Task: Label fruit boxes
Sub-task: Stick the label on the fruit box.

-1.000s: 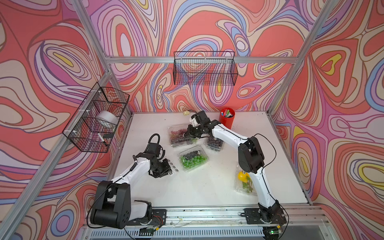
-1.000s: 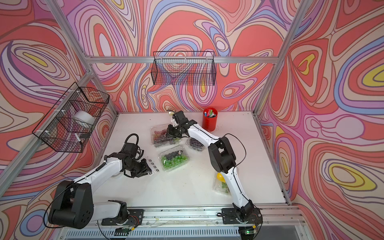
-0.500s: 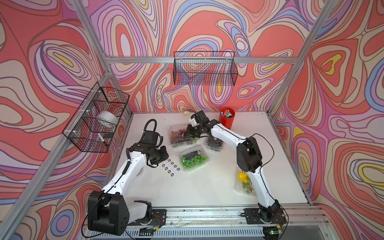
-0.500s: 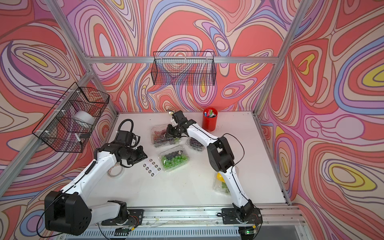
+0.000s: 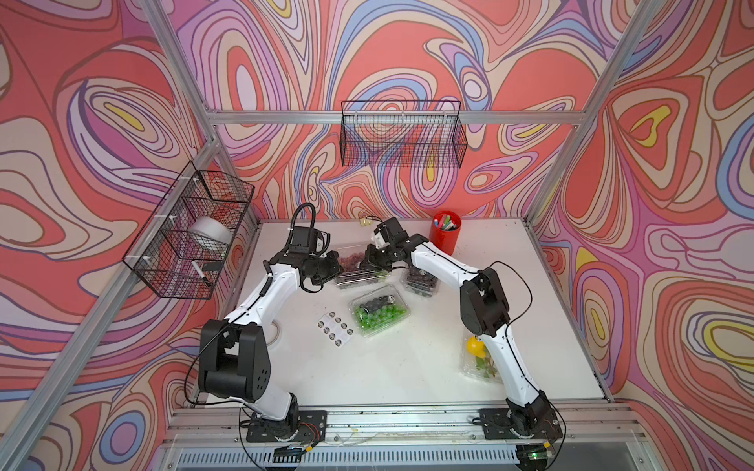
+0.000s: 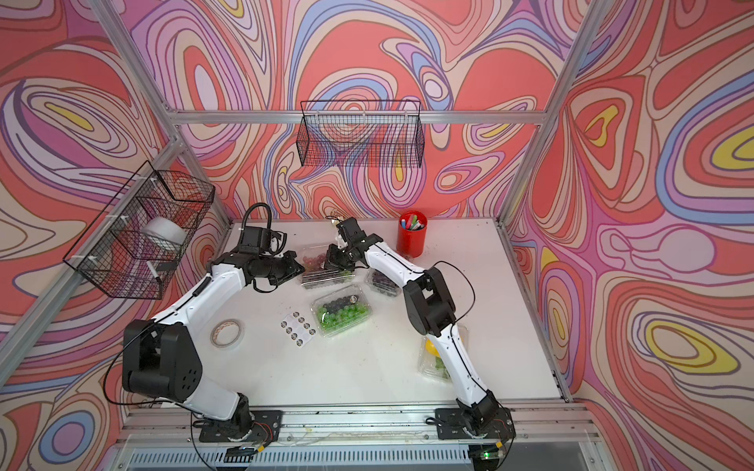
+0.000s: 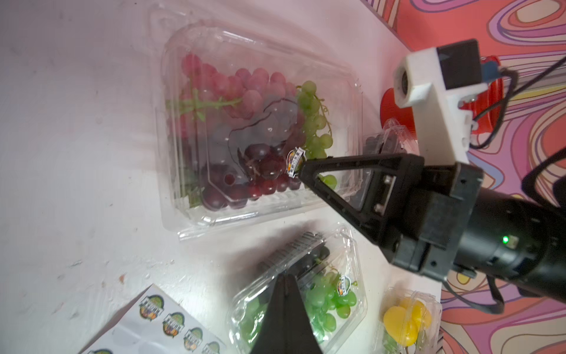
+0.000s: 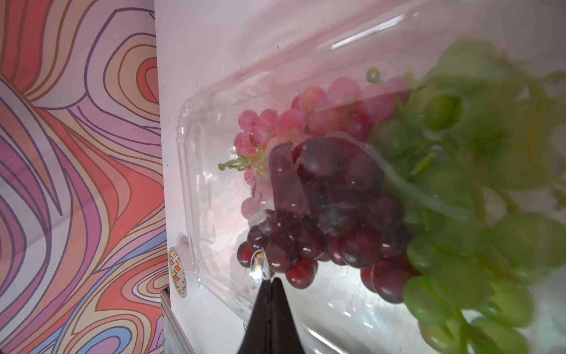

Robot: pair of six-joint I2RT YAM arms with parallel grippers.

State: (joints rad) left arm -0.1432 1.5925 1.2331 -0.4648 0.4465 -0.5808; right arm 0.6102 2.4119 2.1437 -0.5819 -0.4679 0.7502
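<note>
Two pincers met at the red-grape box [image 5: 359,265], far-centre on the worktop [image 5: 408,367]. R pincer [image 7: 301,167] was pinched shut on a round sticker [image 7: 295,161], held right at the lid. L pincer [image 7: 286,275] was closed, empty, just beside that box. Green-grape box [image 5: 379,312] sat nearer, w/ the sticker sheet [image 5: 335,326] beside it.

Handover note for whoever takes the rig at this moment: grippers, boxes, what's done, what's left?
Right gripper: shut on a sticker over the red grape box lid; stuck down or not, cannot tell.
Left gripper: shut, nothing seen in it, near that box.
Green grape box, mid-table, carries a label: done.
Purple grape box, under the right forearm, and yellow fruit box, near the right base: each carries a label.
Sticker sheet lies beside the green box.
Left: press this sticker.
</note>
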